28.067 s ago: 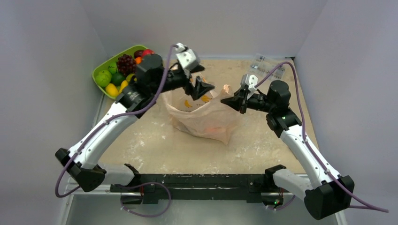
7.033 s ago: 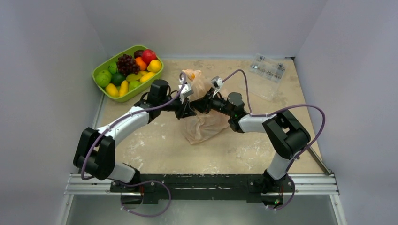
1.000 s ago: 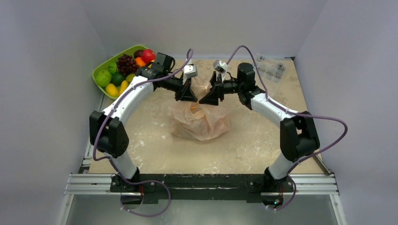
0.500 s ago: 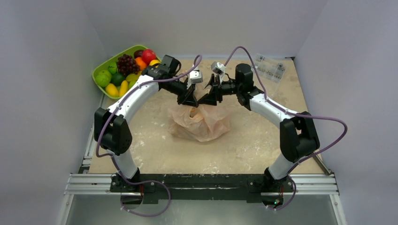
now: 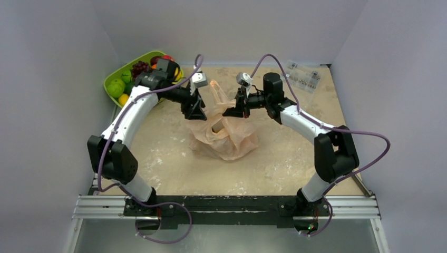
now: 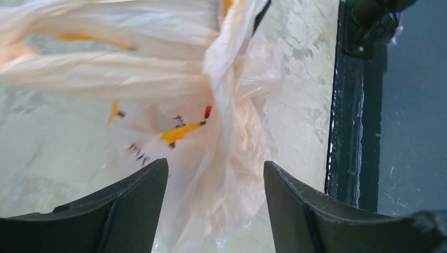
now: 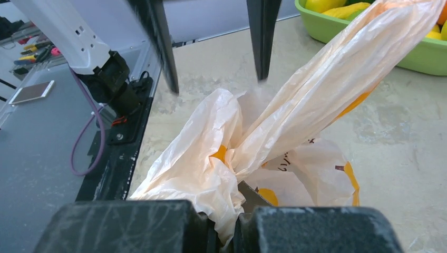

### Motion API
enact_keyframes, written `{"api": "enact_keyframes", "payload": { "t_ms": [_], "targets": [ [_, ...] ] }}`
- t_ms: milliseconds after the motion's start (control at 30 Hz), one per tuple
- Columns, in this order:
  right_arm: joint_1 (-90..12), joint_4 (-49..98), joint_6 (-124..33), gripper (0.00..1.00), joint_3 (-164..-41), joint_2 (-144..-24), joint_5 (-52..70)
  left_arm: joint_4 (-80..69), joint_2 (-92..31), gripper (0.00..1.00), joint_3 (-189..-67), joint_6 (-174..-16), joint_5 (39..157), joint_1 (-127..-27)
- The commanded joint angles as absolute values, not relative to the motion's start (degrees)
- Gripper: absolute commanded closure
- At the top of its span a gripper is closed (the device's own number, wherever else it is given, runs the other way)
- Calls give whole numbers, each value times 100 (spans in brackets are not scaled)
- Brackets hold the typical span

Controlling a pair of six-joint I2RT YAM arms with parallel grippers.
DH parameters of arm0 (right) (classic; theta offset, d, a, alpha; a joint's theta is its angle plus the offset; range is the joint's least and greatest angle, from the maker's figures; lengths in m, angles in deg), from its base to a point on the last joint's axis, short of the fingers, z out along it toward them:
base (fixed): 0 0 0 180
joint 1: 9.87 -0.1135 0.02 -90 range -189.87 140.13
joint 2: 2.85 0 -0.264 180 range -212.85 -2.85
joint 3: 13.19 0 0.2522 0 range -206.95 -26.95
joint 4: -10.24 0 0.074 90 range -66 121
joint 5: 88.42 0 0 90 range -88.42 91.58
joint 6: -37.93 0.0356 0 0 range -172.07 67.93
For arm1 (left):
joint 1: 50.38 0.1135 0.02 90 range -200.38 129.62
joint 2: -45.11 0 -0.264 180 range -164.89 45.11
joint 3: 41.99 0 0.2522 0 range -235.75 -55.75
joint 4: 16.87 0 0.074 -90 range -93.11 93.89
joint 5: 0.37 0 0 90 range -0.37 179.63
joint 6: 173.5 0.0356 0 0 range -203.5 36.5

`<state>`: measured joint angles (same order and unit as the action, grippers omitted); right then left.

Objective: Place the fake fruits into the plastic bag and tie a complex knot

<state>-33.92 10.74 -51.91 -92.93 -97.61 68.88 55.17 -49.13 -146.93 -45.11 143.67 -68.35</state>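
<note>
1. Half a second ago the left gripper (image 5: 196,113) sat close against the right gripper (image 5: 227,112) with its jaws closed. Now it has drawn off to the left and its jaws stand apart, while the right gripper has clamped shut.
2. Nearest, a black rail (image 5: 226,203) runs along the near edge of the table (image 5: 284,158).
3. Mid-table, well apart from that rail, the plastic bag (image 5: 232,139) lies slumped, peach and crinkled, with orange prints showing through the film.
4. At the bag's top the right gripper's jaws are pressed together on a wad of the bag's film. The right wrist view shows the plastic squeezed between its fingers (image 7: 132,226).
5. Just left of the bag's top the left gripper hangs with its jaws wide and grips nothing. The film lies beyond its fingers (image 6: 132,205), and I cannot tell whether it brushes them.
6. From the pinch a strap (image 5: 217,90) of the bag slants up and away between the two grippers. Whether it is tied anywhere cannot be told.
7. In the far left corner the fake fruits (image 5: 118,87) sit in a lime-green tray (image 5: 109,79), partly hidden by the left arm. Whether any are inside the bag is hidden.
8. Clear packets (image 5: 303,76) lie at the far right edge.
</note>
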Motion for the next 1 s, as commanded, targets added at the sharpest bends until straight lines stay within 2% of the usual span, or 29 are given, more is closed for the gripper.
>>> {"api": "enact_keyframes", "payload": {
  "t_ms": [0,133,233,267,400,533,567,600,767,867,967],
  "targets": [
    [-3409,1173,-5599,100,-9463,-9473,6919,5278,-4535,33,-15190,-5112,14808,-6168],
    [-3420,1353,-5916,100,-9534,-9477,6999,4642,-4839,27,-15713,-5924,14436,-6143],
    [-3433,1841,-6458,100,-9722,-9533,7065,4613,-5337,12,-16355,-6358,14436,-6211],
    [-3438,1928,-6543,100,-9765,-9541,7081,4650,-5495,11,-16540,-6475,14412,-6251],
    [-3458,2223,-6921,100,-9861,-9544,7087,4652,-5981,10,-17094,-6975,14463,-6371],
    [-3460,2641,-7295,100,-9975,-9579,7108,4662,-6213,18,-17302,-7077,14577,-6512],
    [-3472,2715,-7399,100,-9985,-9577,7110,4679,-6244,21,-17342,-7092,14616,-6540],
    [-3476,2810,-7506,100,-10011,-9581,7103,4695,-6295,30,-17396,-7138,14668,-6548],
    [-3472,2710,-7384,97,-10006,-9678,7064,4931,-6182,97,-17595,-6991,15338,-6552],
    [-3471,1971,-6692,92,-9823,-9780,6797,4648,-5799,100,-17327,-7151,15427,-6570],
    [-3468,1322,-5921,91,-9683,-9902,6560,4394,-5419,100,-17028,-7251,15362,-6714]
  ]
}}
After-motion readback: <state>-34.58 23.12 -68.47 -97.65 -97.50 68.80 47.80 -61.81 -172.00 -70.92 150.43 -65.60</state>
